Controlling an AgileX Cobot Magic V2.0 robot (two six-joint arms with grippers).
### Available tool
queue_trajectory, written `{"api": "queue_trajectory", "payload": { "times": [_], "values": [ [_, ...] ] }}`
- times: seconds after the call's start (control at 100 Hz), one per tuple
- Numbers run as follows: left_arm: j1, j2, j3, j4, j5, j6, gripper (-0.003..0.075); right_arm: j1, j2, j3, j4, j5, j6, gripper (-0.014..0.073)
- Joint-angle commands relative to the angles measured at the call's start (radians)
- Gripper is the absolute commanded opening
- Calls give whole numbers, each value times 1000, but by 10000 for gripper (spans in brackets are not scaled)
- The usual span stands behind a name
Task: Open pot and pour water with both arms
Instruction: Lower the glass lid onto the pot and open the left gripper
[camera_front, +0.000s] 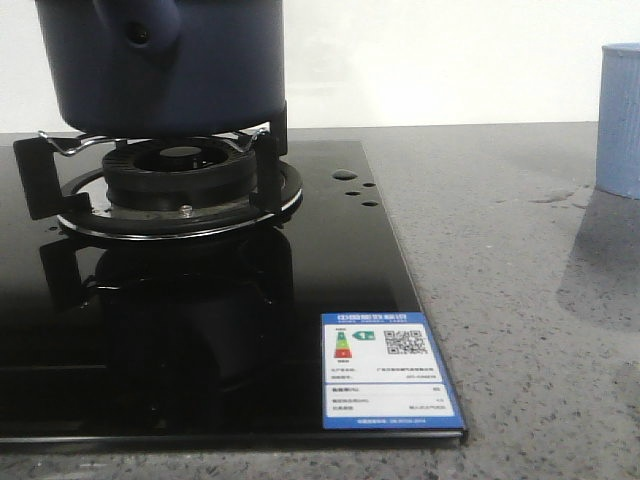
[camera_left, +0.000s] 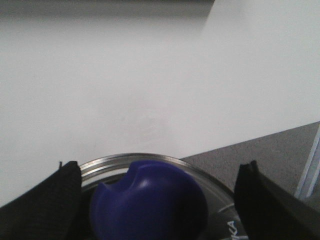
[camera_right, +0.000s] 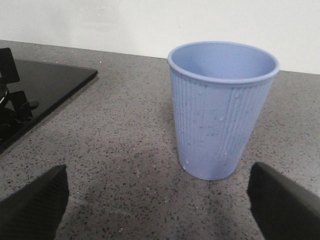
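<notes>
**Two grippers spread, one over the lid knob, one facing the cup**

Two dark fingers of the left gripper (camera_left: 157, 200) stand well apart, one on each side of a rounded deep-blue knob (camera_left: 150, 202) that sits between them without either finger visibly touching it. The knob rises from a glass lid (camera_left: 150, 161) with a metal rim, and it lies straight ahead of the hand, centred in the gap, so the closing line appears to run across the knob. From this, the left arm is judged the one placed to lift the lid; nothing is clamped yet.

The right gripper (camera_right: 160, 200) is likewise spread wide and empty. Just ahead of it, between the fingertips' line and beyond, stands a light-blue ribbed cup (camera_right: 222, 110), upright, mouth up, with droplets on its wall.

The pot (camera_front: 165, 65), dark navy with a stubby handle (camera_front: 150, 30) facing the front camera, rests on the burner's pan support (camera_front: 170, 150), over the burner (camera_front: 180, 175) of a black glass hob (camera_front: 330, 270). Its lid is out of the front view. The cup stands well apart from the pot, off to the robot's right on the worktop.

An energy label (camera_front: 388, 370) sits at the hob's near corner. The hob is set into a grey speckled stone worktop (camera_front: 520, 330), with a small wet patch near the cup. A plain pale wall (camera_left: 150, 75) closes the scene behind.
</notes>
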Motion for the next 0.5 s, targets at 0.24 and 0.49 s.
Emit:
{"api": "queue_trajectory", "payload": {
  "times": [0.24,0.49],
  "values": [
    [-3,-239,-36,96,-74,0,571,27,-12,-21,59,-194,-1,650],
    [122,-380,-36,96,4,2,442,27,-16,-85,359,-302,-1,209]
  ]
}}
